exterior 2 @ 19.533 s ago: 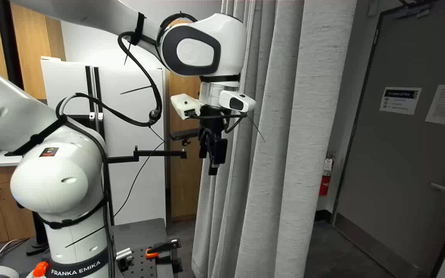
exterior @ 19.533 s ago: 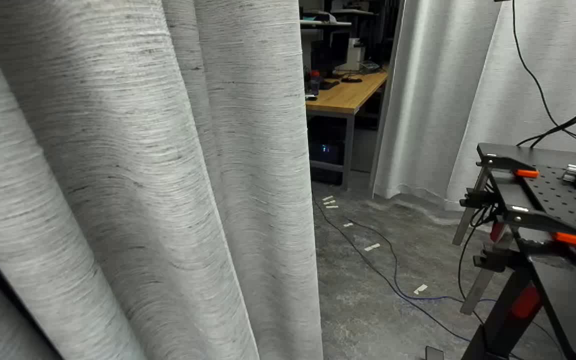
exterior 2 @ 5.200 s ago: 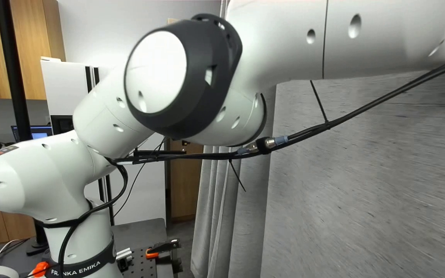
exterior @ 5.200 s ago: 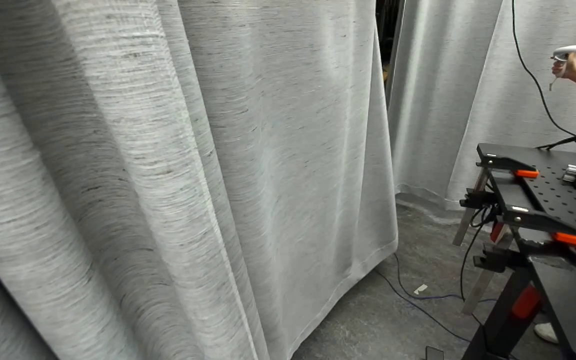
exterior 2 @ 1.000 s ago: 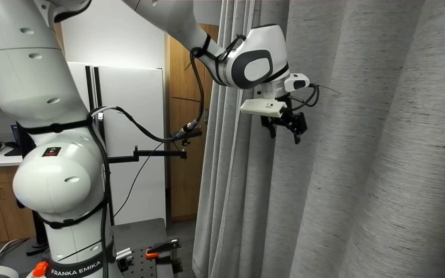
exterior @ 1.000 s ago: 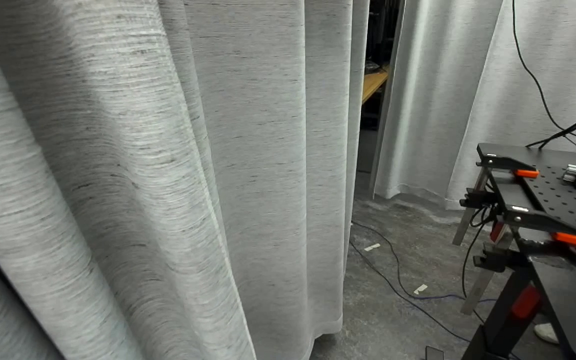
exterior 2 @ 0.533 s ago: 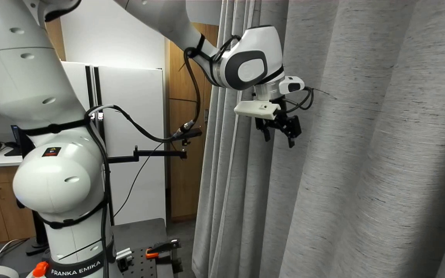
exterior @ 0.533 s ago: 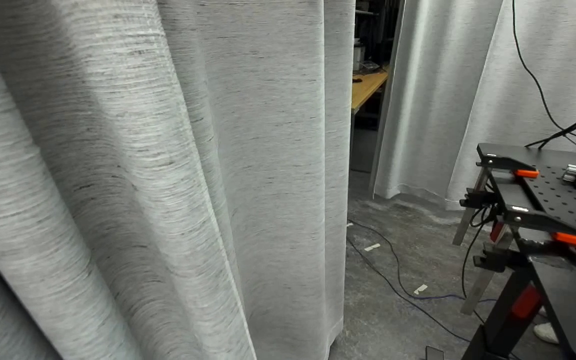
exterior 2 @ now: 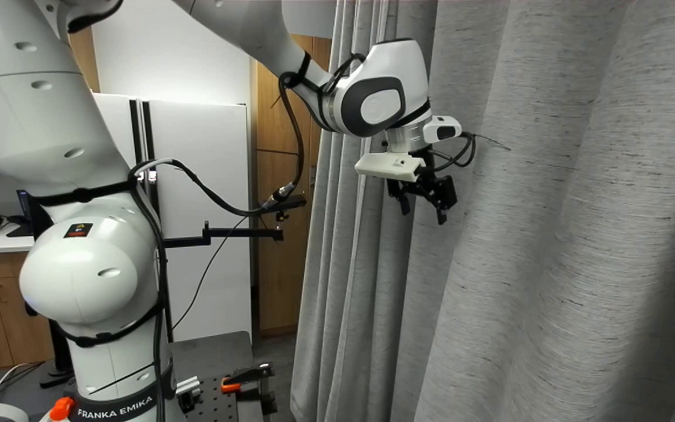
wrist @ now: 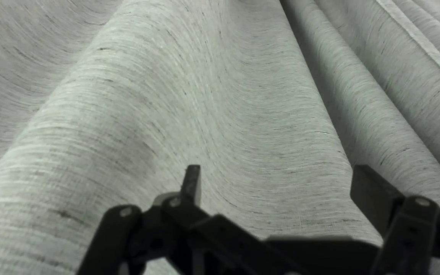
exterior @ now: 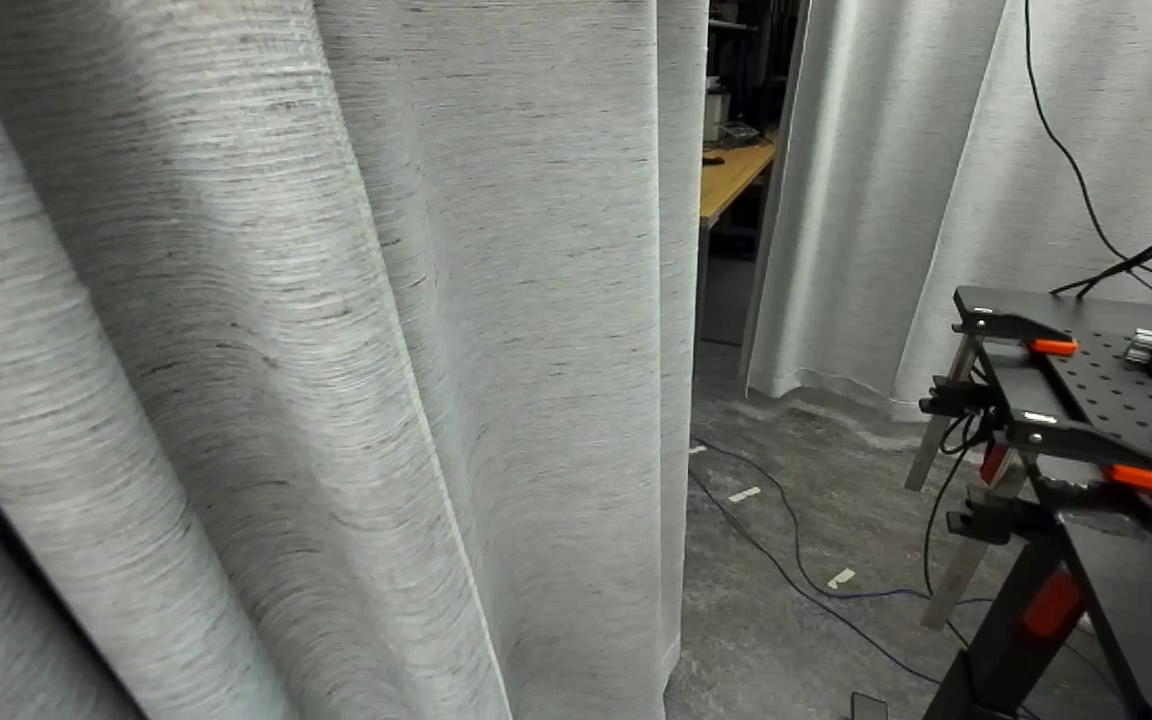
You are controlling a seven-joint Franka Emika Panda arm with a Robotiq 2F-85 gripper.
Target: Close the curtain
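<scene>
The large light grey-white heathered curtain (exterior: 546, 350) hangs in deep vertical folds at the left and middle of an exterior view. A gap stands between its right edge and the paler curtain (exterior: 851, 200). The curtain (exterior 2: 525, 246) fills the right of an exterior view. My gripper (exterior 2: 423, 217) hangs tilted downward in front of it, fingers apart. In the wrist view the gripper (wrist: 277, 168) is wide open, with the folds of the curtain (wrist: 273, 103) behind and between its fingers. No fabric is pinched. I cannot tell whether the fingers touch the cloth.
A wooden desk (exterior: 736, 180) shows through the gap. A black perforated table (exterior: 1136, 385) with orange-tipped clamps stands at the right. Dark cables (exterior: 786, 560) lie on the floor. A black bracket arm (exterior 2: 232, 233) and a white fridge (exterior 2: 197, 152) stand behind the arm.
Since 19.5 seconds ago the curtain's edge is farther right, narrowing the gap. It reached farther 5.2 seconds ago, then fell back left. In the last second the gripper moved slightly left.
</scene>
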